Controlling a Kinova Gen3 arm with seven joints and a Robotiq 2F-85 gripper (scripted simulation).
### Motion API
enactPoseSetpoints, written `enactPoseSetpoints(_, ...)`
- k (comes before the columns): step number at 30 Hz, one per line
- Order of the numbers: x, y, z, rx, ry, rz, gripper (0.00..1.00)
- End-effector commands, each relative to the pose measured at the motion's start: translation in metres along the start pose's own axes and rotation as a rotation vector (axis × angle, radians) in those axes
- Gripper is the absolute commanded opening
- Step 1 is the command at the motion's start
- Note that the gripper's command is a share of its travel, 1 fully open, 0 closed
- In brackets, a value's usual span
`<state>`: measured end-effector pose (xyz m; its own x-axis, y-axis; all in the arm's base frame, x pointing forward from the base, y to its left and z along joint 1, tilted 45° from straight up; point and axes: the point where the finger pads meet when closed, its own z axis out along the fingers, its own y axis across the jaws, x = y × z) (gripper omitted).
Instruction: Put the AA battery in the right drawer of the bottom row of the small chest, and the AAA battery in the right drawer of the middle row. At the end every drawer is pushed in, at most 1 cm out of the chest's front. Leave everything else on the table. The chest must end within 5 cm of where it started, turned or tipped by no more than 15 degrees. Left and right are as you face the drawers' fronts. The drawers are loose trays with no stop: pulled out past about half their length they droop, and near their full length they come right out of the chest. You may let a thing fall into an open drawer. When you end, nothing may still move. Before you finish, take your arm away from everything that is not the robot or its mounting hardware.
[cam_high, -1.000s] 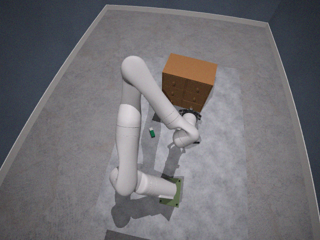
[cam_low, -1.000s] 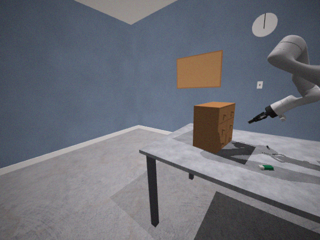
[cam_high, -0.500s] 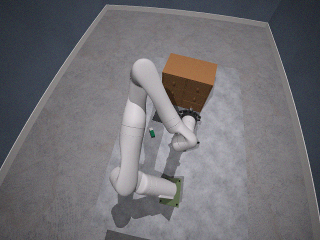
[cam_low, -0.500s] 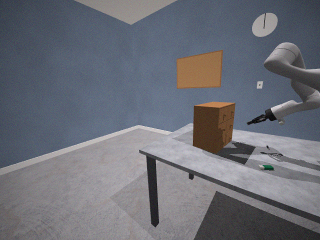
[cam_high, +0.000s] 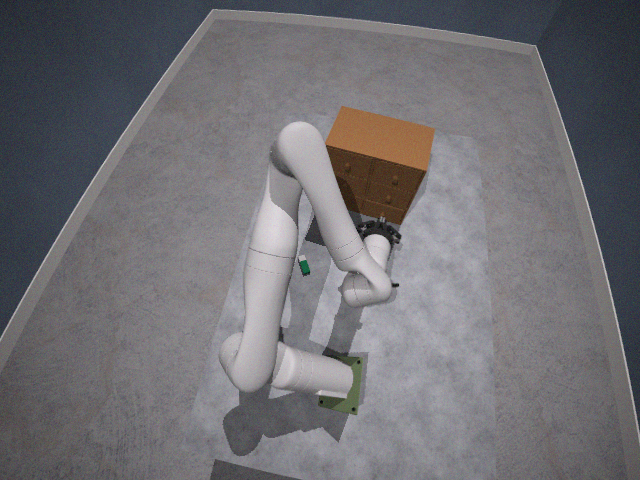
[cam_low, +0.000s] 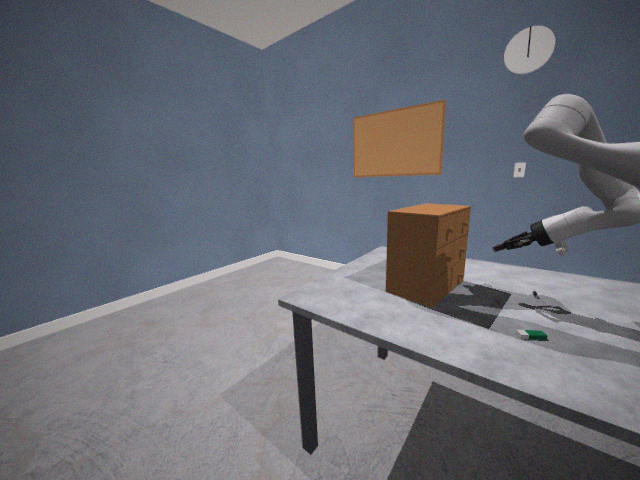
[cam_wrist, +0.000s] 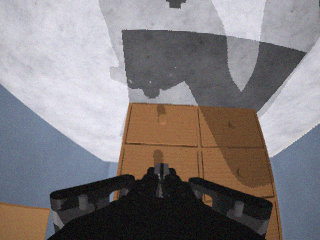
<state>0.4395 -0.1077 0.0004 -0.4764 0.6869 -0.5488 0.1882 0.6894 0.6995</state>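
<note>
The brown chest (cam_high: 382, 135) (cam_low: 412, 250) stands upright with its drawers looking pushed in. The right drawer of the bottom row (cam_wrist: 142, 125) and the right drawer of the middle row (cam_wrist: 137, 159) show at the left in the wrist view. My gripper (cam_high: 382, 219) (cam_low: 494, 249) (cam_wrist: 161, 172) is open and empty, in the air in front of the chest's right column. One small dark battery (cam_high: 395, 284) (cam_low: 535, 295) lies on the table, partly hidden by the wrist in the top view; its size cannot be told. No second battery is visible.
A green and white block (cam_high: 305, 266) (cam_low: 535, 335) lies on the table to the left of the arm's wrist. The arm covers part of the chest's left side in the top view. The table's edge (cam_low: 361, 341) runs beyond the chest's left side.
</note>
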Motion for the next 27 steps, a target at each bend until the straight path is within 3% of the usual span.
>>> enactPoseSetpoints(1,0.0023,-0.0015,0.0002,0.002,-0.001,0.004,0.0)
enactPoseSetpoints(17,0.0027,-0.0016,0.0011,0.003,-0.01,0.004,0.0)
enactPoseSetpoints(18,0.0027,-0.0016,0.0011,0.003,-0.01,0.004,0.33)
enactPoseSetpoints(27,0.0027,-0.0016,0.0011,0.003,-0.01,0.004,0.33)
